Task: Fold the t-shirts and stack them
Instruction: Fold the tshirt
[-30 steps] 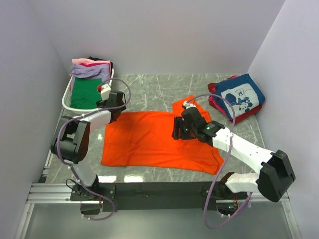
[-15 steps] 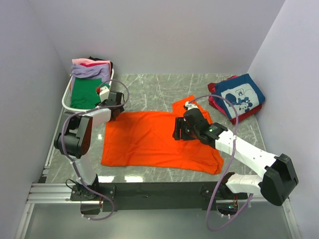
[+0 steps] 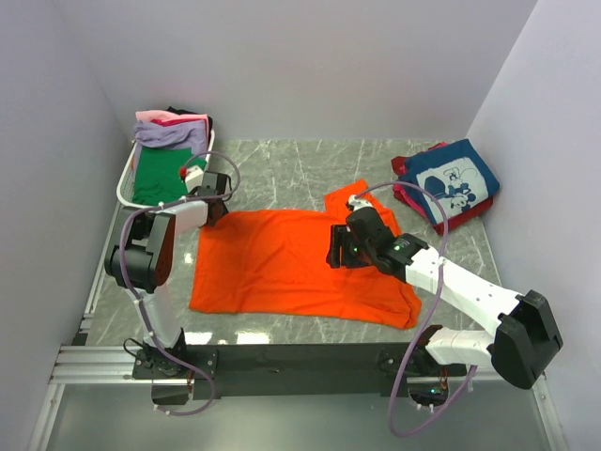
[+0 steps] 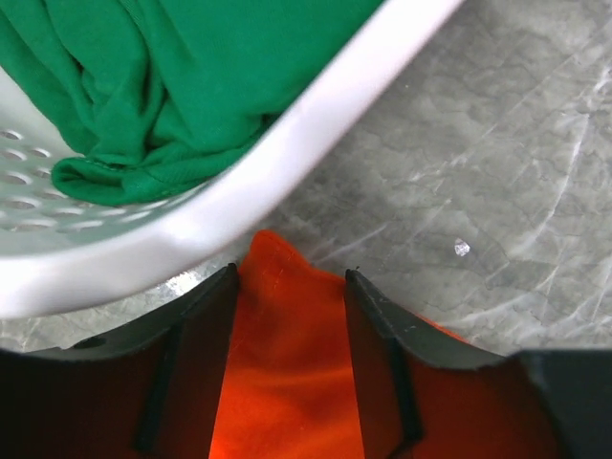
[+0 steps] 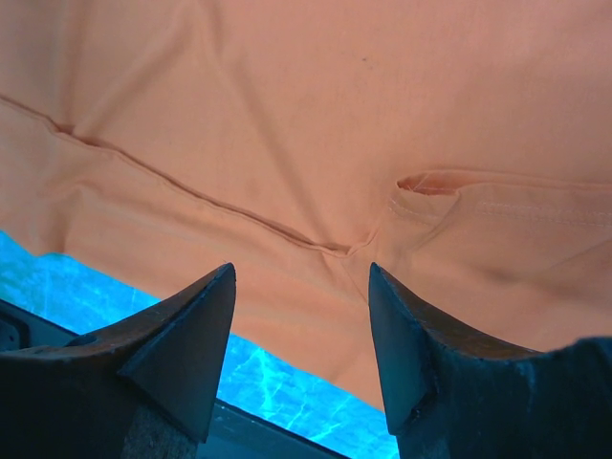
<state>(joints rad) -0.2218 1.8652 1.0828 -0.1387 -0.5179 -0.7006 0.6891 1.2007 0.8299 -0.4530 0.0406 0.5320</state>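
1. Orange t-shirt (image 3: 282,268): spread flat on the bench (image 3: 282,164), between basket (image 4: 306,124) at far left and folded navy tee (image 3: 453,178) at far right.
2. Left tool (image 4: 291,277): jaws half apart astride the shirt's far-left corner — nothing pinched yet.
3. Right tool (image 5: 301,277): part open, empty, over the right sleeve seam.
4. Technique: close fully on cloth only, clear of the basket rim; lift both points evenly.

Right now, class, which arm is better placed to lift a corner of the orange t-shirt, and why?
Left, probably. The left gripper straddles the far-left corner of the orange t-shirt beside the basket, cloth between its open fingers. The right gripper hangs open over a seam inside the shirt.
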